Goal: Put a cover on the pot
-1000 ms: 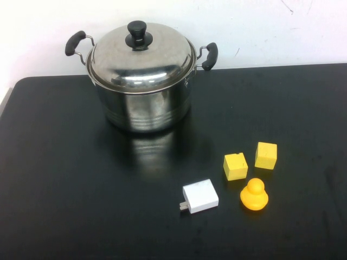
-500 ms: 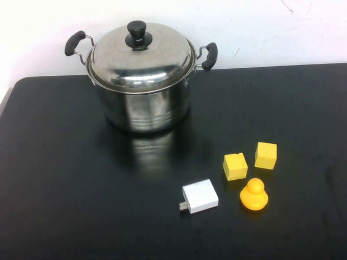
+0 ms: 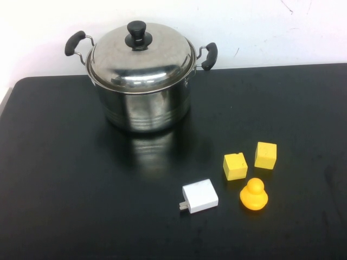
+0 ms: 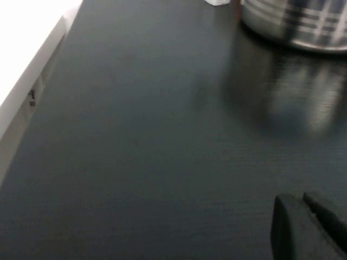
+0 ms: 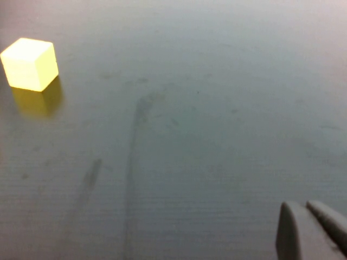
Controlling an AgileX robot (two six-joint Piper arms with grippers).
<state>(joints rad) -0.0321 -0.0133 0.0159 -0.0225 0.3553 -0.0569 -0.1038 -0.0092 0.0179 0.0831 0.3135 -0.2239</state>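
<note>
The domed steel lid with the black knob (image 3: 140, 54) already sits square on the big shiny stainless-steel stockpot (image 3: 145, 108), so the job looks done; the left gripper (image 4: 306, 227) hovers low over the black table (image 3: 81, 189) off to the pot's left with jaws together, probably parked since nothing's left to carry; the right gripper (image 5: 309, 230) hangs over bare table well right of the pot near a yellow cube (image 5: 30, 63), jaws together too.

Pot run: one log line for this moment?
pot: lid on | left gripper: shut, empty, parked above table | right gripper: shut, empty, above table

A black table (image 3: 70, 189) is filling most of the high view, its glossy top mirroring what is standing on it; a rounded far-left corner is showing against a white wall (image 3: 271, 32) that is running behind the far edge; thin dark scratches are marking that wall toward the upper right; soft, even light is falling across the surface; faint smears are showing on the tabletop in the right wrist view.
</note>
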